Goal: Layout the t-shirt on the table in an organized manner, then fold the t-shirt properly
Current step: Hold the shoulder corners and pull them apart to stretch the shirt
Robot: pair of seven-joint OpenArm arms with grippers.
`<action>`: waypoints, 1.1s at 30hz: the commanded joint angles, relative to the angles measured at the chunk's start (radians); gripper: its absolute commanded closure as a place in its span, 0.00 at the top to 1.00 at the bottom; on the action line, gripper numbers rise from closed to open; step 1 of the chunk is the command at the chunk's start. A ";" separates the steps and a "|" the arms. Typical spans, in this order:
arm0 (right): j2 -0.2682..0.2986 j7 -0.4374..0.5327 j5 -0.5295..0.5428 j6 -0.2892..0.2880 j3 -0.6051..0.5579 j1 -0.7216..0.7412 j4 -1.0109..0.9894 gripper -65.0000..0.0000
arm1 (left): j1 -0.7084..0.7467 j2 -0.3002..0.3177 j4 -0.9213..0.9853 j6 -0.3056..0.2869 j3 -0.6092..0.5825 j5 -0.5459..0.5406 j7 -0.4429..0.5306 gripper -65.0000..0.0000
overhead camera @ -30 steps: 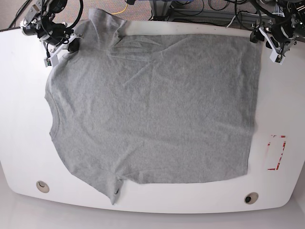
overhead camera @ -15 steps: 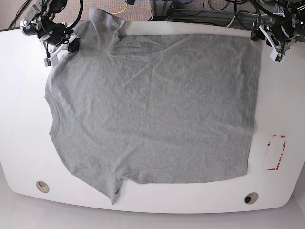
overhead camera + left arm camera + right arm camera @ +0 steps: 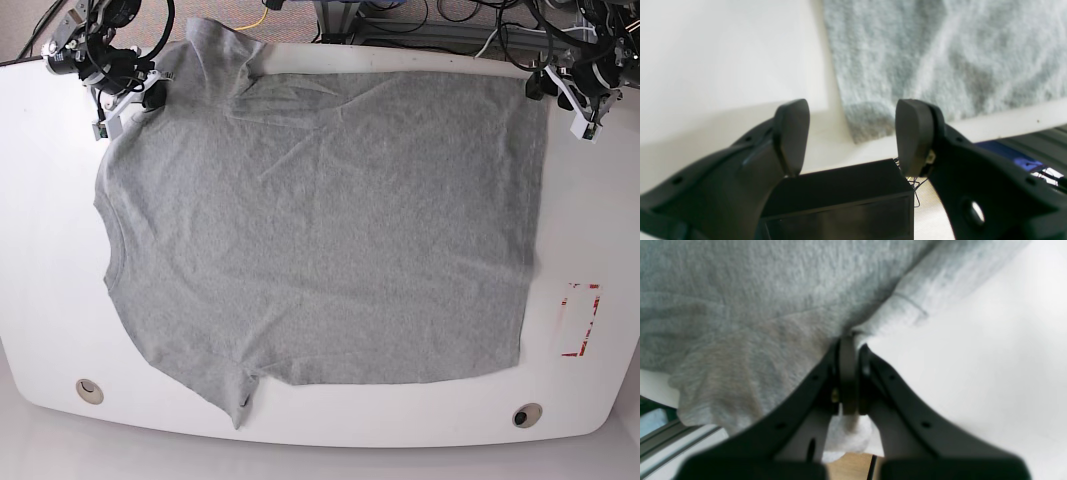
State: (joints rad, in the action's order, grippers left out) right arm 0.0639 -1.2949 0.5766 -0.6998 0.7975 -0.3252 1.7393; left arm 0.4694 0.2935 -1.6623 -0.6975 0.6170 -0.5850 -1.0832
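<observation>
1. Broadly, the large heather-grey short-sleeved cotton t-shirt (image 3: 320,230) lies spread flat across the wide glossy white table (image 3: 50,260), collar toward the base view's left and hem toward its right, with light creases near the far shoulder.
2. One sleeve points to the near edge, between the two small round grommets (image 3: 89,390); the other sleeve reaches past the table's far edge.
3. The right gripper (image 3: 849,350) sits at the far left corner in the base view, its dark jaws pressed together on a fold of grey fabric where that far sleeve meets the shoulder.
4. The left gripper (image 3: 850,133) hovers at the far right corner, jaws standing wide apart with nothing between them.
5. From the left wrist view, the shirt's hem corner lies on the table just beyond the gap between the two pads (image 3: 910,133), apart from both.
6. A red tape rectangle outline (image 3: 580,320) marks the bare table beside the hem.
</observation>
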 commanded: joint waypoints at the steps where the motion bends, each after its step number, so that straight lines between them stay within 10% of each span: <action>1: 0.007 -0.025 -0.023 0.002 0.003 -0.005 0.008 0.01 | 0.010 0.008 -0.008 -0.001 -0.032 0.009 -0.030 0.59; 19: 0.007 -0.025 -0.023 0.002 0.003 -0.004 0.008 0.01 | 0.052 0.011 -0.031 -0.001 -0.069 0.009 -0.032 0.57; 27: 0.007 -0.025 -0.023 0.002 0.003 -0.004 0.008 0.01 | 0.048 0.011 -0.029 -0.001 -0.069 0.015 -0.032 0.20; 33: 0.007 -0.025 -0.023 0.002 0.003 -0.004 0.008 0.01 | 0.047 0.011 -0.029 -0.001 -0.069 0.015 -0.032 0.11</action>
State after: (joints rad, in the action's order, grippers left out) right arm 0.0639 -1.2945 0.5766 -0.6998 0.7975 -0.3252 1.7393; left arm 0.5064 0.3000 -1.6924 -0.6971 0.5507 -0.5880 -1.0752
